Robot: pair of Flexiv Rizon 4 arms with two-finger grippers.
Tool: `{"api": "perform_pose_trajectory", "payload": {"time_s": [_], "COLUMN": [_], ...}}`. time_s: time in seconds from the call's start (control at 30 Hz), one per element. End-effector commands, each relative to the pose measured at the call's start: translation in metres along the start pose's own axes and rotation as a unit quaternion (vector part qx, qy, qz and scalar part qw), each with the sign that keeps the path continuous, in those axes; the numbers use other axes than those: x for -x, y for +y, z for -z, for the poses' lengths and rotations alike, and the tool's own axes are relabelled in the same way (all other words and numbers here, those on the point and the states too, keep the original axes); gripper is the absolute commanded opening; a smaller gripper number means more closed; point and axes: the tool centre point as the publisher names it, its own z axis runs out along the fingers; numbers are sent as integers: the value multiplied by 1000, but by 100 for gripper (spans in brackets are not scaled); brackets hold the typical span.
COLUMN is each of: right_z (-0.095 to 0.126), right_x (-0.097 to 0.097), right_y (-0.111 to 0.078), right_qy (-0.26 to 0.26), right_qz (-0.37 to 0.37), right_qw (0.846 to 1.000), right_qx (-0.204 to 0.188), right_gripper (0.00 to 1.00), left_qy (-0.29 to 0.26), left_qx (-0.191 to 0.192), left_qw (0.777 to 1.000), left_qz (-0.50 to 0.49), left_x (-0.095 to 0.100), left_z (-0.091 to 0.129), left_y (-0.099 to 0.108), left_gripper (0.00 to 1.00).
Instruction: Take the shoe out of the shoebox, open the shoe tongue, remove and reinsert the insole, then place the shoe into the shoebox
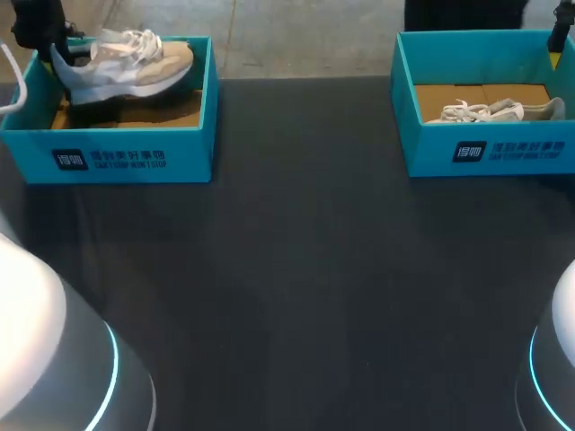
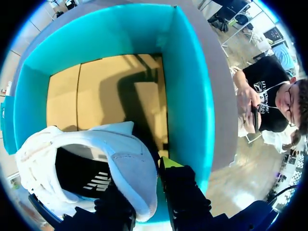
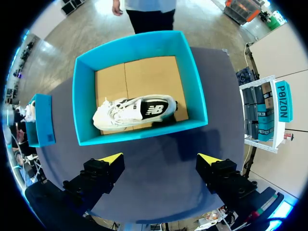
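A white and beige shoe hangs toe-up and tilted over the left teal shoebox. My left gripper is shut on its heel. In the left wrist view the heel collar sits between the fingers of that gripper, one finger inside the shoe and one outside, with the box's cardboard floor below. My right gripper stands open above the table. Ahead of it is the right shoebox, where a second white shoe stands on its sole.
The right shoebox with its shoe stands at the table's far right, and my right arm is just in front of it. Dark tabletop spreads between the two boxes and toward the near edge.
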Motion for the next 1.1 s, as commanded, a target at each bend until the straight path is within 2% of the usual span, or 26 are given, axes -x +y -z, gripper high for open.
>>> {"api": "perform_pose_trajectory", "payload": {"time_s": [0.03, 0.37, 0.63, 0.8, 0.97, 1.1], "right_z": [0, 0, 0, 0, 0, 0], "right_x": [0, 0, 0, 0, 0, 0], "right_y": [-1, -1, -1, -1, -1, -1], "right_qy": [-1, -1, -1, -1, -1, -1], "right_qz": [0, 0, 0, 0, 0, 0], "right_qw": [1000, 1000, 1000, 1000, 1000, 1000], "right_qx": [1, 1, 1, 1, 1, 1], "right_gripper": [100, 100, 100, 100, 100, 100], "left_qy": [-2, -2, 8, 21, 16, 22], "left_qx": [43, 62, 75, 84, 76, 89], "left_qw": [999, 998, 997, 996, 997, 995], "left_qz": [-2, -2, -14, -20, -24, -26], "left_x": [1, -3, -10, -8, -5, -1], "left_z": [32, 63, 105, 129, 152, 172], "left_y": [-27, -31, -45, -70, -101, -127], "left_gripper": [0, 0, 0, 0, 0, 0]}}
